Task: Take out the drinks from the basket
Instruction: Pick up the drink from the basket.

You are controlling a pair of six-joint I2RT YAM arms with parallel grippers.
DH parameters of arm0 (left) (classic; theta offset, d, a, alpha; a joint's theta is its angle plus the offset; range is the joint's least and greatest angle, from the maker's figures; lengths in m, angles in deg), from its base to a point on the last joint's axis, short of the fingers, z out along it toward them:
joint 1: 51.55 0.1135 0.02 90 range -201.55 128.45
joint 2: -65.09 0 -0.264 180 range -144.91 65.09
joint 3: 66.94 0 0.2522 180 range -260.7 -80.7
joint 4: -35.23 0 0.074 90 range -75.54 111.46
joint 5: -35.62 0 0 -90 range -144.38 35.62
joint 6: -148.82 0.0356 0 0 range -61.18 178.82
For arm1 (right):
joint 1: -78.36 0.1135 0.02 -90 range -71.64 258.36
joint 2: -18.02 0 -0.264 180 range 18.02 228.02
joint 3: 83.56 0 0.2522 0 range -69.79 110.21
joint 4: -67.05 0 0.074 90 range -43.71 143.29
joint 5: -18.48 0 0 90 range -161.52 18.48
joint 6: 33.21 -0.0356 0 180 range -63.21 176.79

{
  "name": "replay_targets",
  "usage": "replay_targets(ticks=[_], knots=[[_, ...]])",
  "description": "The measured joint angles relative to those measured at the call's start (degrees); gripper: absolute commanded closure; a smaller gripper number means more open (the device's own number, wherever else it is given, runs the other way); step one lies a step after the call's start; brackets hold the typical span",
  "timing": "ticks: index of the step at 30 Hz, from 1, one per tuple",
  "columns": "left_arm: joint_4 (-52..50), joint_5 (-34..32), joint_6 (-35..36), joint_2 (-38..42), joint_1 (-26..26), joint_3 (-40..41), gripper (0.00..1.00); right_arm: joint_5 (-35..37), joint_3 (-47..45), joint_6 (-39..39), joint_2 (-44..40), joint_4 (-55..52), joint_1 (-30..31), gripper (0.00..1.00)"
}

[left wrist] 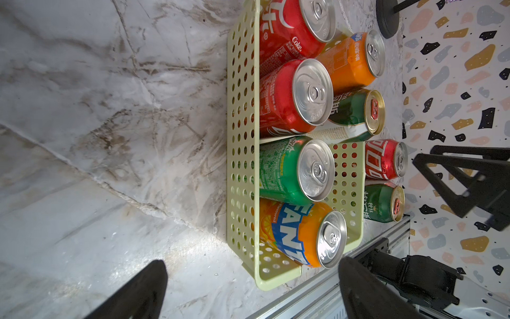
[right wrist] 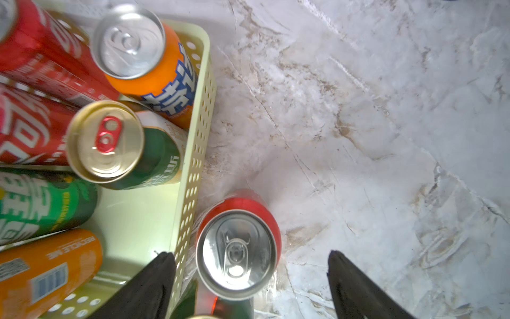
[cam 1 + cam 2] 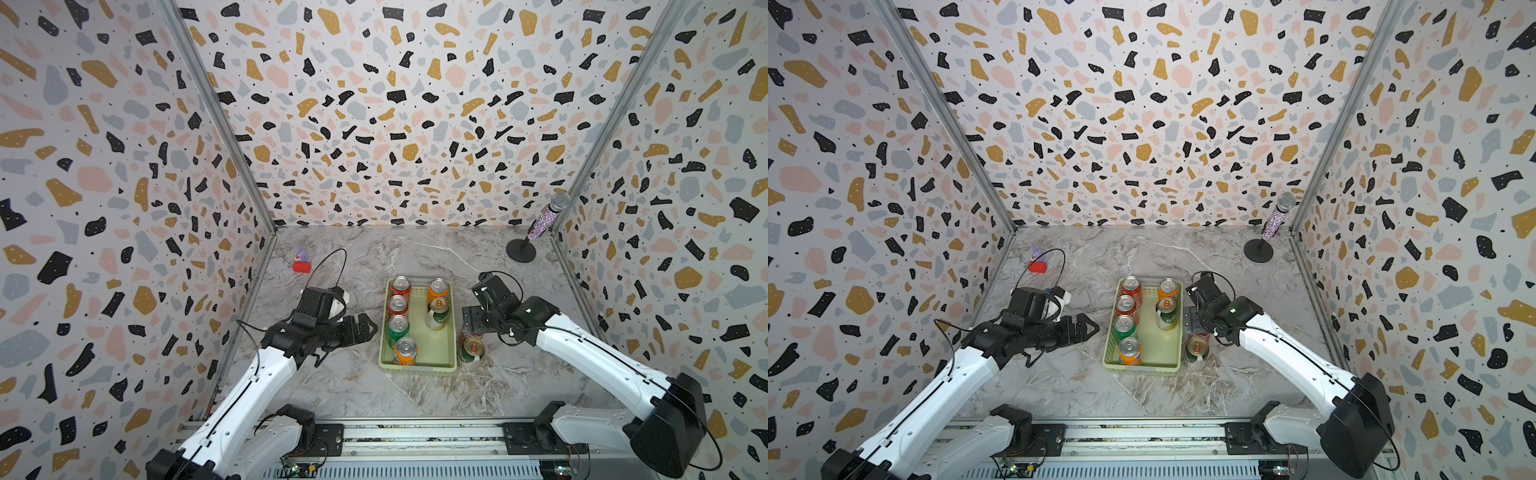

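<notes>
While both arms reach in from the bottom corners of both top views, a small red-and-purple toy (image 3: 301,264) sits on the marble desk (image 3: 353,399) left of centre, by the side wall. Lower and to its right, the left claw (image 3: 365,329) hovers just beside the left wall of the basket (image 3: 417,367), released: its fingers (image 1: 138,292) are spread wide with nothing between them.

That basket, pale yellow-green and perforated, lies at the centre of the frame, its long side running up the picture. Its left column, from top to bottom of the frame, holds a far red can (image 3: 401,286), a second red can (image 3: 397,305), a bright green can (image 3: 398,328) and a near orange can (image 3: 405,351), all tops up. Its right column holds a far orange can (image 3: 438,289) and, below that, a gold-topped dark green can (image 3: 437,313).

Just right of the basket, outside its wall on the desk, stand two more: a loose red can (image 1: 385,159) and, lower in the frame, a loose dark green can (image 3: 471,352), close together. The right claw (image 2: 248,254) hangs over the loose red can, released: in the right wrist view its fingers (image 2: 356,290) stand clear of the silver top on either side, one of them over the basket's wall.

At the upper right of the desk, in the corner, a glittery microphone (image 3: 542,222) leans on a round black stand (image 3: 520,250).
</notes>
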State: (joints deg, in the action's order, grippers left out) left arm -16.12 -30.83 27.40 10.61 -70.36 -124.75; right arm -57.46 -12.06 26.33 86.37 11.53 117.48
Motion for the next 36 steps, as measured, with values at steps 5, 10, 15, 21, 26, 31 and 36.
replay_targets(ticks=[5, 10, 15, 21, 26, 31, 36], knots=[[0.0, 0.0, -0.2, -0.6, -0.3, 0.0, 0.0, -2.1, 2.9, 1.9, -4.0, -1.0, 0.0, 0.1], [0.0, 0.0, -0.2, -0.6, -0.9, 0.0, 0.0, -4.7, 9.3, 2.8, -2.2, -2.3, 0.0, 0.12], [0.0, 0.0, -0.9, 0.2, -1.0, 0.2, 0.0, -9.1, 11.3, 3.1, 2.8, -0.9, 0.0, 0.15], [-0.3, -0.7, -0.9, 3.3, -1.0, 0.4, 0.0, -13.0, 12.7, 2.9, 10.9, 0.7, 0.4, 0.16], [-0.6, -0.3, -0.5, 2.3, -1.2, 0.4, 0.0, -13.6, 15.0, 2.6, 14.8, 1.6, 3.1, 0.16], [-1.8, -0.4, 1.0, 0.9, -1.2, -0.9, 0.0, -13.7, 16.7, 2.6, 17.3, 2.3, 6.5, 0.17], [-1.9, -0.7, 1.7, 0.8, -1.2, -1.1, 0.0, -9.7, 16.7, 2.7, 18.6, 2.5, 6.9, 0.15]])
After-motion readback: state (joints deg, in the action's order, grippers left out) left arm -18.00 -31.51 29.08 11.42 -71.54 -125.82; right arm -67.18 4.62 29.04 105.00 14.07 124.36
